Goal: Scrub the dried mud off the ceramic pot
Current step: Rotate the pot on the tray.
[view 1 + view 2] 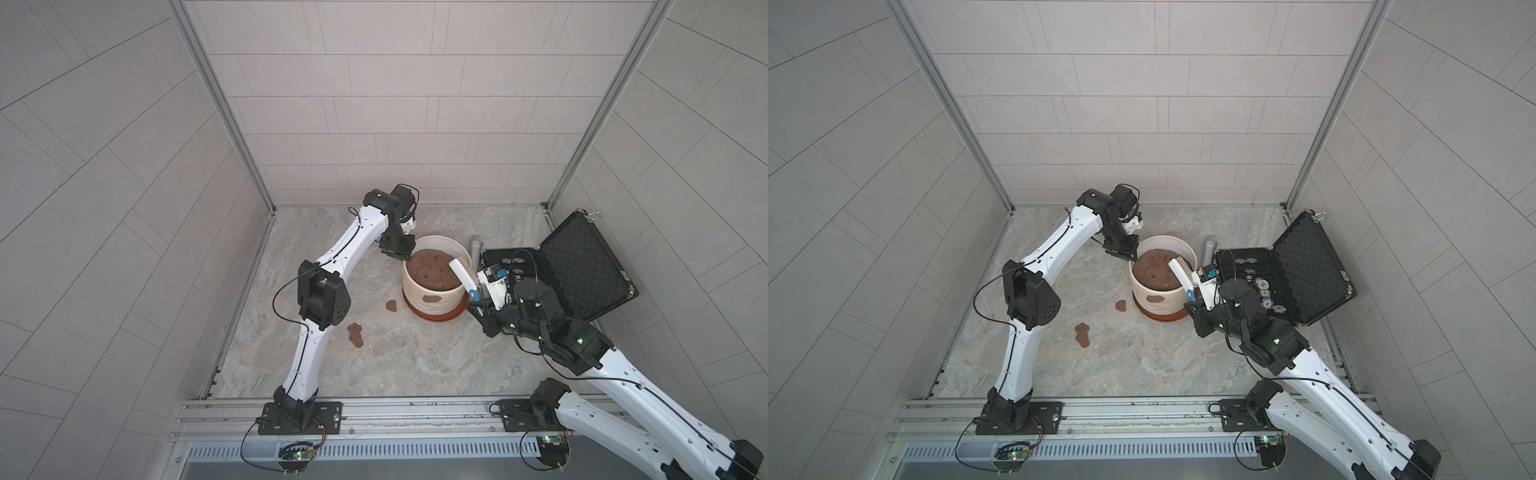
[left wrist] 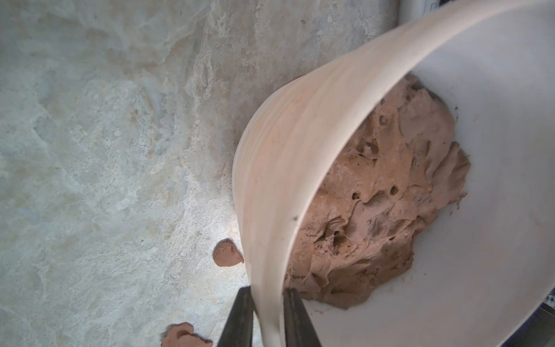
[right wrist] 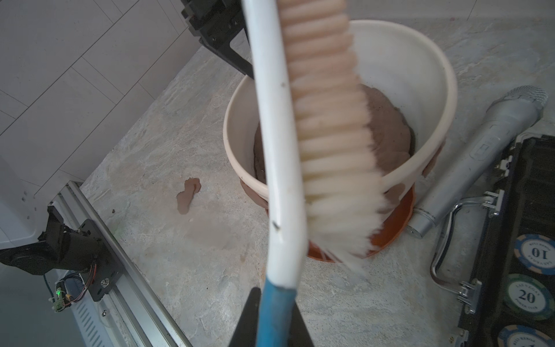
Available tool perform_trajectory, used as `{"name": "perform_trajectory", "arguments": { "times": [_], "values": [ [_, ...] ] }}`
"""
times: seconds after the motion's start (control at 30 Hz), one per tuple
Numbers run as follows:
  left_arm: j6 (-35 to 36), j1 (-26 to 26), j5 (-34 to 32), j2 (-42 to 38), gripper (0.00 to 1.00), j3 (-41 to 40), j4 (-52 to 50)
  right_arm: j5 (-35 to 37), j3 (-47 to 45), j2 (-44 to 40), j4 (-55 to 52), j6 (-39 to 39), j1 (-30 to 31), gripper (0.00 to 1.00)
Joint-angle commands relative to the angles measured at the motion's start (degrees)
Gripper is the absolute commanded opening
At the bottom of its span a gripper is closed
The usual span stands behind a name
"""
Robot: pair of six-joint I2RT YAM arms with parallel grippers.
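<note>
cream ceramic pot: is standing upright on a reddish-brown saucer near the middle of the marbled tabletop, showing in both top views; faint ribs are running round its wall.
soil mound: is sitting inside the pot, lumpy and brown, leaving the upper inner wall bare.
dried mud: one patch is clinging to the pot's outer wall on the side facing the robot; a second patch is lying on the tabletop just beside the saucer; a third, longer patch is lying farther out, toward the robot.
left jaws: are standing narrow, straddling the pot's rim on the side away from the case; one finger is lying outside the wall and the other inside, both pressing against it.
right jaws: are clamping the blue handle of the brush.
brush: is reaching over the pot's mouth on the case side, white back up, pale bristles pointing toward the case; whether they are touching the rim cannot be told.
microphone: is lying on the tabletop between pot and case.
black case: is standing open right of the pot, foam lid raised, poker chips lying inside.
</note>
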Motion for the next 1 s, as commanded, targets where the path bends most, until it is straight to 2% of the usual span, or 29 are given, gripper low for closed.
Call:
{"name": "perform_trajectory", "arguments": {
  "times": [0.0, 0.1, 0.2, 0.33, 0.5, 0.53, 0.57, 0.63, 0.67, 0.7, 0.83, 0.97],
  "values": [
    [11.34, -1.22, 3.96, 2.02, 0.0, 4.67, -2.17, -5.76, 0.17, -0.47, 1.33, -4.16, -0.28, 0.0],
    [16.9, -1.18, 3.92, 3.96, 0.0, 7.79, -4.23, -15.23, -0.27, 0.27, 2.11, -9.28, -0.2, 0.0],
    [20.19, -0.96, 4.58, 5.23, 0.0, 9.81, -6.22, -19.23, -0.48, 2.28, 1.45, -12.68, 0.17, 0.0],
    [20.94, -0.46, 6.7, 5.53, 0.0, 10.17, -7.19, -19.72, 0.07, 6.22, 0.37, -16.61, 1.59, 0.0],
    [19.76, 1.21, 12.29, 4.81, 0.0, 10.35, -7.77, -15.3, 1.44, 10.93, -0.76, -18.95, 4.41, 0.0],
    [19.25, 1.68, 13.28, 4.79, 0.03, 10.31, -7.8, -14.74, 1.89, 11.51, -1.06, -19.01, 4.74, 0.0],
    [18.48, 1.99, 13.73, 4.71, 0.12, 10.31, -7.75, -14.86, 2.14, 11.85, -1.26, -18.97, 4.95, 0.0],
    [17.03, 2.6, 14.02, 4.51, 0.46, 10.03, -7.94, -16.05, 1.92, 11.65, -1.44, -18.65, 5.28, 0.0],
    [16.49, 2.76, 13.88, 4.14, 0.58, 9.35, -8.15, -16.91, 1.67, 11.1, -1.59, -18.58, 5.52, 0.0],
    [15.29, 2.81, 13.36, 3.09, 0.6, 7.49, -8.03, -18.18, 1.29, 10.31, -2.04, -18.41, 5.87, 0.0],
    [7.13, 2.52, 8.59, -2.67, 0.56, -2.46, -3.73, -18.48, 1.05, 7.18, -2.97, -17.4, 6.87, 0.0],
    [1.58, 1.4, 5.39, -6.69, 0.42, -8.74, -1.53, -16.59, 0.81, 3.95, -2.11, -16.72, 6.93, 0.0]
  ]
}}
